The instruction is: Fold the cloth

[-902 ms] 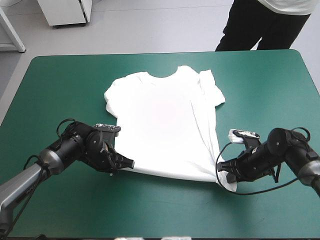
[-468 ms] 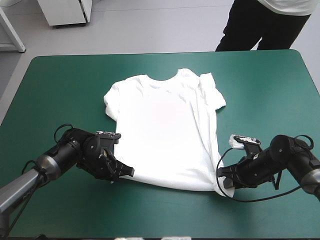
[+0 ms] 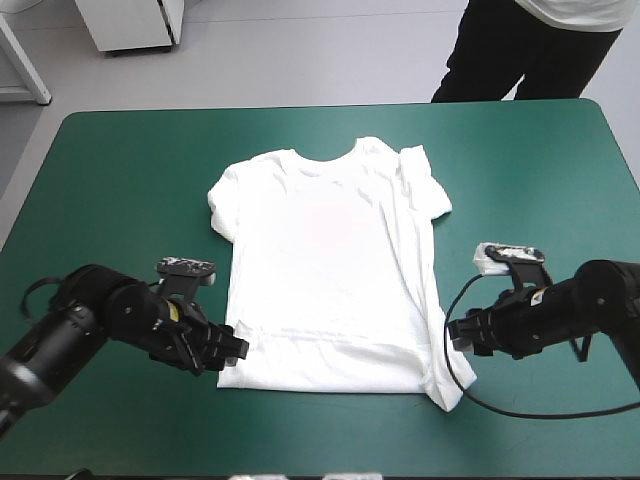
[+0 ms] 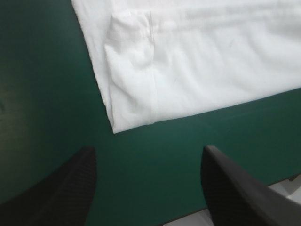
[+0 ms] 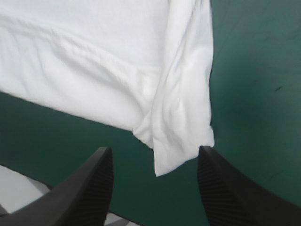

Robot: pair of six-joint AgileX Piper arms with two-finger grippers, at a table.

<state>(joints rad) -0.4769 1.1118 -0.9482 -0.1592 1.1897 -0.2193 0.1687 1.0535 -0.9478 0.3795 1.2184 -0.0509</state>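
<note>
Released since earlier: T-shirt (image 3: 330, 270), now spread flat on the table (image 3: 120, 160); left pincer (image 4: 146, 148) and right pincer (image 5: 154, 149) are held open, empty, near its hem corners.

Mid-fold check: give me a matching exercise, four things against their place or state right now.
Things:
1. left hand
2. right hand
3. T-shirt
4. collar

Places or states:
a. spread flat
b. lies farthest from the robot
c. open, at the shirt's near right corner
d. open, at the shirt's near left corner

Pairs: 1-d, 2-c, 3-a, 4-b.
</note>
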